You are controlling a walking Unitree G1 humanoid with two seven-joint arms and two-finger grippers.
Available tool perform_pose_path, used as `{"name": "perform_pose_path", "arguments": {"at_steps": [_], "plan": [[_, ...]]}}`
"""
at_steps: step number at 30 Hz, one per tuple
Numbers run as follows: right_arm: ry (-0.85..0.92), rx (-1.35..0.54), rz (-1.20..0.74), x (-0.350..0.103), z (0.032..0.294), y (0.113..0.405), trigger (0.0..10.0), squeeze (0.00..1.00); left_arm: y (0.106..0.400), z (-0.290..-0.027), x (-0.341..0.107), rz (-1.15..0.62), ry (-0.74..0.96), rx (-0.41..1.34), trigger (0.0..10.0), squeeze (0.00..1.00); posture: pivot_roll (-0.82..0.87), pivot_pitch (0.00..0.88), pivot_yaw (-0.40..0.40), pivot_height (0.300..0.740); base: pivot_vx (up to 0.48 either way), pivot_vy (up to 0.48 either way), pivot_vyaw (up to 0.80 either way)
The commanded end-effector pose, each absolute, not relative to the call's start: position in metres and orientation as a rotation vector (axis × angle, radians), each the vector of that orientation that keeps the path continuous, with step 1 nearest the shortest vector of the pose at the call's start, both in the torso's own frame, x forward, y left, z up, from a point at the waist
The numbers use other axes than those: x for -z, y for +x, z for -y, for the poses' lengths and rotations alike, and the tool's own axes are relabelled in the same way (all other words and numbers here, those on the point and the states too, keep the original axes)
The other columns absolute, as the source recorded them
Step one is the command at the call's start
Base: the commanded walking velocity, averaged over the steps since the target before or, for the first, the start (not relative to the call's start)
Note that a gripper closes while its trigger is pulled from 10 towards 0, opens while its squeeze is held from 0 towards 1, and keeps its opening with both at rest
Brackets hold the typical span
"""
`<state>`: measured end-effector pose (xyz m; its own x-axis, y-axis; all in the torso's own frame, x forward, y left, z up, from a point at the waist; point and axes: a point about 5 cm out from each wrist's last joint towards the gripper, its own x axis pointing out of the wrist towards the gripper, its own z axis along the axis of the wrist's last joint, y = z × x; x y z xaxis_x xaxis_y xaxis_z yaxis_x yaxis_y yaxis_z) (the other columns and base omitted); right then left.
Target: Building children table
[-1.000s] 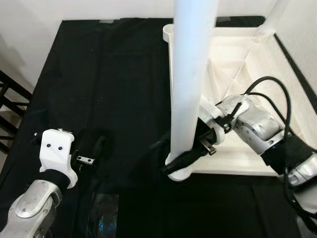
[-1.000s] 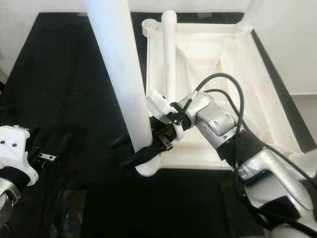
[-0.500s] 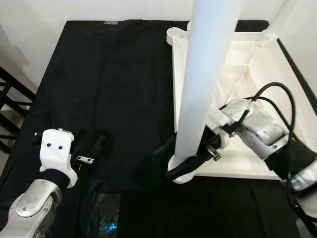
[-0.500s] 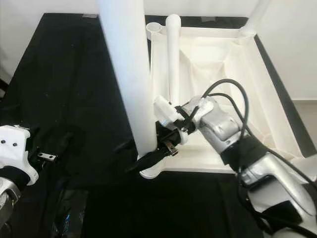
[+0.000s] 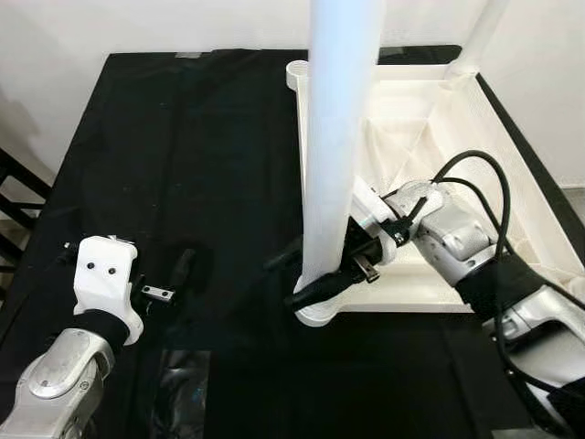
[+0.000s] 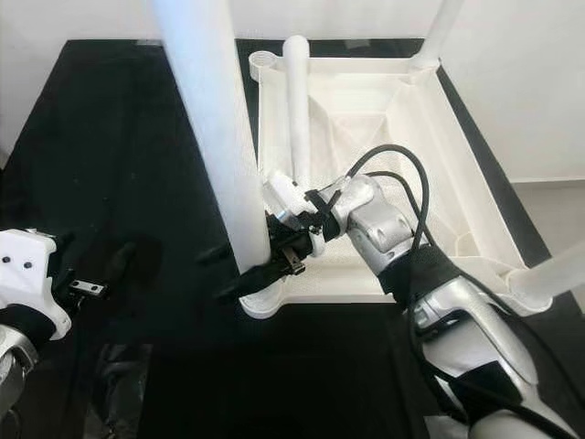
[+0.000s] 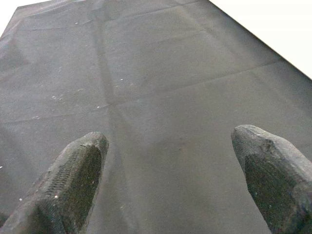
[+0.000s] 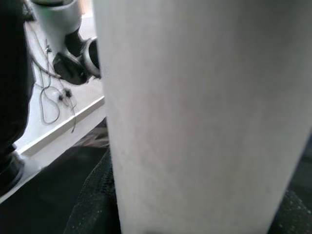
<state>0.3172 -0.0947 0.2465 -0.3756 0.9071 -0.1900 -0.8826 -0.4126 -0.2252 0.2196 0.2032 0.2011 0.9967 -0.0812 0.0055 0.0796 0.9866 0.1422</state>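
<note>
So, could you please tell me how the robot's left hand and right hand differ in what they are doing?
The left hand is open, while the right hand is shut on the near white leg. The left hand hovers low over the black cloth, holding nothing; the right hand grips that upright leg just above its corner socket in the upturned white tabletop. Both have black fingers.

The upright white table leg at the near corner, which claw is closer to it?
Right. The right claw is clamped around the white table leg just above its corner socket. The left claw hovers open over the black cloth, well off to the leg's left.
</note>
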Motion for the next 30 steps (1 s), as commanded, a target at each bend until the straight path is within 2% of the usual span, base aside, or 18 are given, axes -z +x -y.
{"name": "perform_pose_path", "arguments": {"at_steps": [1, 5, 11, 25, 28, 30], "plan": [[-0.265, -1.888, -0.123, -0.200, 0.103, 0.321, 10.0, 0.00, 0.217, -0.207, -0.198, -0.008, 0.157, 0.068, 10.0, 0.00, 0.13, 0.343, 0.014, 0.740, 0.000, 0.000, 0.00], [-0.200, -1.861, -0.079, -0.197, 0.099, 0.320, 10.0, 0.00, 0.217, -0.208, -0.198, -0.009, 0.158, 0.067, 10.0, 0.00, 0.12, 0.344, 0.014, 0.740, 0.000, 0.000, 0.00], [-0.205, -1.883, -0.081, -0.188, 0.097, 0.311, 10.0, 0.00, 0.217, -0.207, -0.197, -0.008, 0.156, 0.070, 10.0, 0.00, 0.12, 0.346, 0.016, 0.740, 0.000, 0.000, 0.00], [-0.208, -1.832, -0.104, -0.178, 0.096, 0.311, 10.0, 0.00, 0.217, -0.207, -0.197, -0.008, 0.157, 0.070, 10.0, 0.00, 0.12, 0.341, 0.017, 0.740, 0.000, 0.000, 0.00], [-0.219, -1.721, -0.134, -0.172, 0.095, 0.307, 10.0, 0.00, 0.218, -0.206, -0.198, -0.003, 0.156, 0.070, 10.0, 0.00, 0.11, 0.329, -0.002, 0.740, 0.000, 0.000, 0.00], [-0.223, -1.536, -0.164, -0.166, 0.094, 0.302, 10.0, 0.00, 0.219, -0.207, -0.199, 0.007, 0.154, 0.062, 10.0, 0.00, 0.09, 0.325, -0.016, 0.740, 0.000, 0.000, 0.00]]}}
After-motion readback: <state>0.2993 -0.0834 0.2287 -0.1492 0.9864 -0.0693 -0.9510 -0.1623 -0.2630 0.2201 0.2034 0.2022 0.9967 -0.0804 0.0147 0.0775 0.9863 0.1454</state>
